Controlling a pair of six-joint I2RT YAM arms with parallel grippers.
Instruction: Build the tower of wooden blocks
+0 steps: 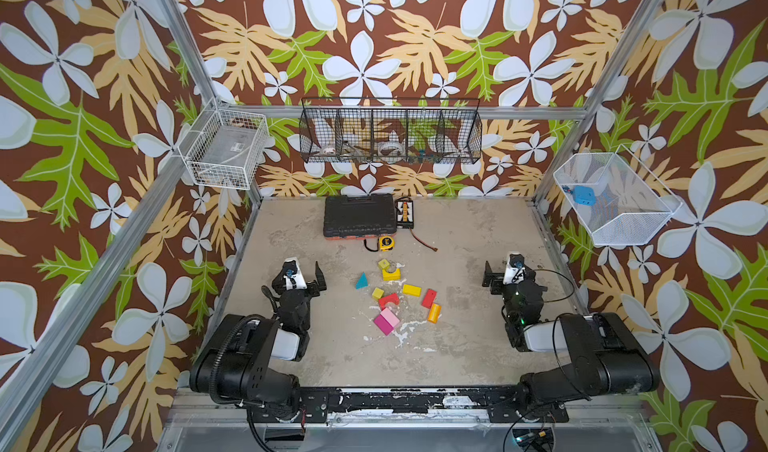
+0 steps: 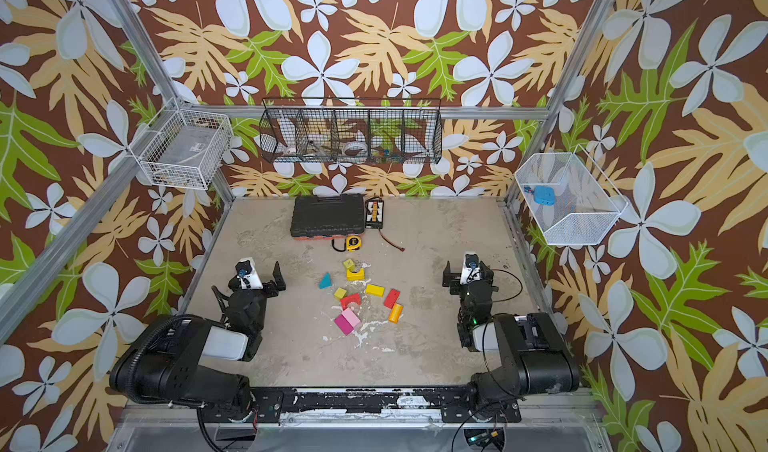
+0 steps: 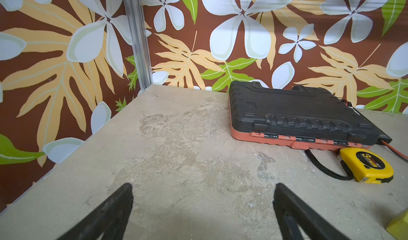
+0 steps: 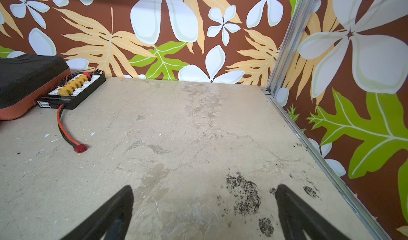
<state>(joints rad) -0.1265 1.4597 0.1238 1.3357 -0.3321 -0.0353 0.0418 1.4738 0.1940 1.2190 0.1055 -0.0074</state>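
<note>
Between the left fingers (image 1: pixel 320 279) and the right fingers (image 1: pixel 488 274), the small painted wood blocks (image 1: pixel 411 290) lie scattered on the mottled beige worktop (image 1: pixel 457 229), nothing stacked. Both pairs gape wide and empty, flanking the pile, apparently so either can reach in.

You looked down from high over the near edge of the desk (image 1: pixel 457 346) in both top views, sharing everything. Your wrist cameras sat low, both facing the far edge and the black case (image 3: pixel 298 117).
</note>
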